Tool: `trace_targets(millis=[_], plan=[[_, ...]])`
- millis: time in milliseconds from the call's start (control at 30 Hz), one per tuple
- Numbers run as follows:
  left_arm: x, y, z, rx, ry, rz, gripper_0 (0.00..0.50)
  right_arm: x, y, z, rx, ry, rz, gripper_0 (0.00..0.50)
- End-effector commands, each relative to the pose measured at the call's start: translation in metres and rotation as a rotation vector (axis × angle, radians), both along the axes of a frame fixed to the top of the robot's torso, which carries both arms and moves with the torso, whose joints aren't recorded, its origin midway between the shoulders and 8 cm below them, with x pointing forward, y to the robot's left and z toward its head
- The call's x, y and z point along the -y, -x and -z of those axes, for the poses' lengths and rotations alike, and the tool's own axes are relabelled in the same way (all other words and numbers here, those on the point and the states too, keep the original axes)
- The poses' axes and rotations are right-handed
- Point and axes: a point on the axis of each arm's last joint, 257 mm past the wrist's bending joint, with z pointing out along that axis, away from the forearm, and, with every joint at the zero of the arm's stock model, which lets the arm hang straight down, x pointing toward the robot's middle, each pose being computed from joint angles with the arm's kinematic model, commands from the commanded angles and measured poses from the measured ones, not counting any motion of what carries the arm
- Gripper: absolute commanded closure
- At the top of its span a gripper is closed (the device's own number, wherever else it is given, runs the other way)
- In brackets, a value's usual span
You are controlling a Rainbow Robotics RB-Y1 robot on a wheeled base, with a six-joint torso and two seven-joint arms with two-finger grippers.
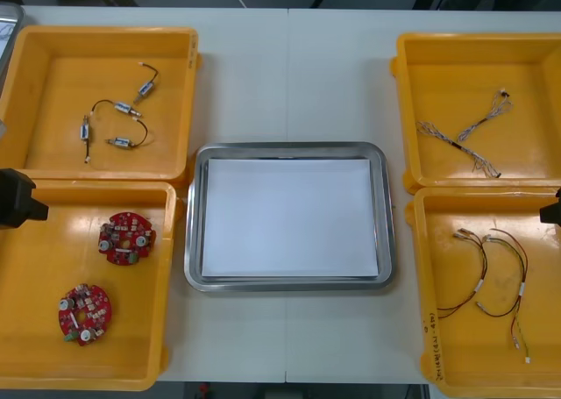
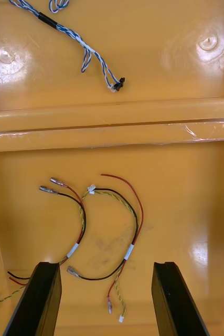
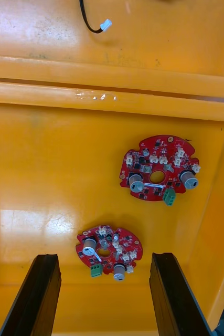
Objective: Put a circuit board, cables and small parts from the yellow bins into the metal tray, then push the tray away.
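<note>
My left gripper (image 3: 104,257), fingers wide apart, hangs over the near-left yellow bin (image 3: 38,184). The nearer red circuit board (image 3: 109,251) lies at twelve o'clock, between my fingertips. The metal tray (image 1: 289,146) lies at the bin's three o'clock. My right gripper (image 2: 104,265), also wide, hovers over the red and yellow cables (image 2: 106,231).

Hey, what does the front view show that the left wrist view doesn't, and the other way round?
Front view alone: the metal tray, white inside, and the cables in the right-hand bins. Left wrist view alone: a close look at the white connectors on the boards in the near left bin. Shared: a red circuit board and a second board, lying apart in that bin.
</note>
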Motion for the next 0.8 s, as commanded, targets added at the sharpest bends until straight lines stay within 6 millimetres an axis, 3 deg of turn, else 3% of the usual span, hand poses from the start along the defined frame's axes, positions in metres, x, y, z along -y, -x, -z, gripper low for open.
trace_targets(millis=[33, 800], plan=[[-0.0146, 0.0049, -0.0118, 0.018, -0.061, 0.023, 0.000, 0.0159, 0.0046, -0.0075, 0.001, 0.060, -0.019, 0.000], [-0.0146, 0.0049, -0.0118, 0.018, -0.061, 0.023, 0.000, 0.0159, 0.0046, -0.0075, 0.001, 0.060, -0.019, 0.000]])
